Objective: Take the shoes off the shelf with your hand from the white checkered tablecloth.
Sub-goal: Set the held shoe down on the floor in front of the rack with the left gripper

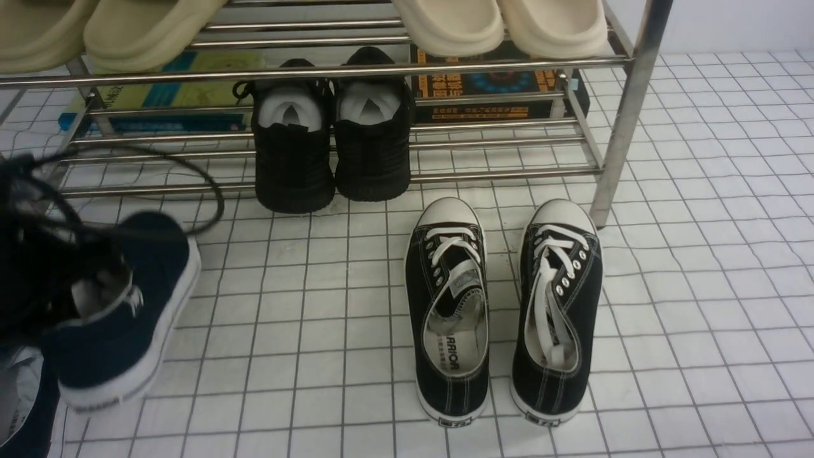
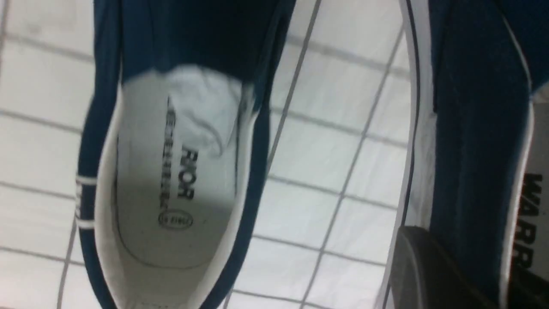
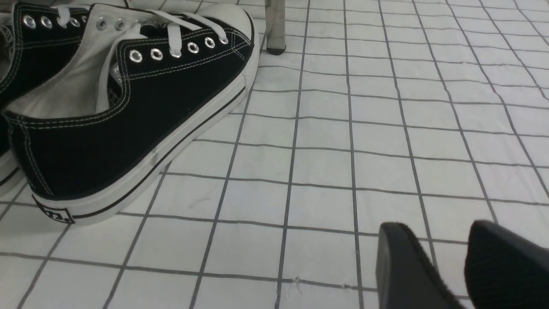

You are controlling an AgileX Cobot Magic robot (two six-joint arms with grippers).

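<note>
1. Front view: one navy slip-on (image 1: 162,254) is at the left, in front of the shoe rack's (image 1: 610,146) left end, over the checkered cloth (image 1: 356,286). Its mate (image 1: 39,420) is just beside it, nearer to us, partly cut off by the frame. We can't tell whether the first shoe's sole touches the cloth.

2. Left wrist view: our left gripper (image 2: 472,270) is narrowed on a side wall of that first slip-on, with dark fingers on either side of the canvas. We read that as a pinch grip. The mate sits apart from the fingers, its pale insole showing.

3. Right wrist view: our right gripper (image 3: 441,244) stands partly open and holds nothing, with a black lace-up (image 3: 141,98) well apart from it.

4. We expect a light shoe — soft canvas above, a stiffer rubber sole below. The upper should fold under pressure without breaking, though a thin bite could let the heel or toe swing.

5. The side wall near the opening looks a fair place to hold, one finger inside and one outside; a deeper bite toward the sole would steady it.

6. Next, we'd move gently — keeping the shoe level, away from its mate and the rack's leg — and then take the mate likewise.
</note>
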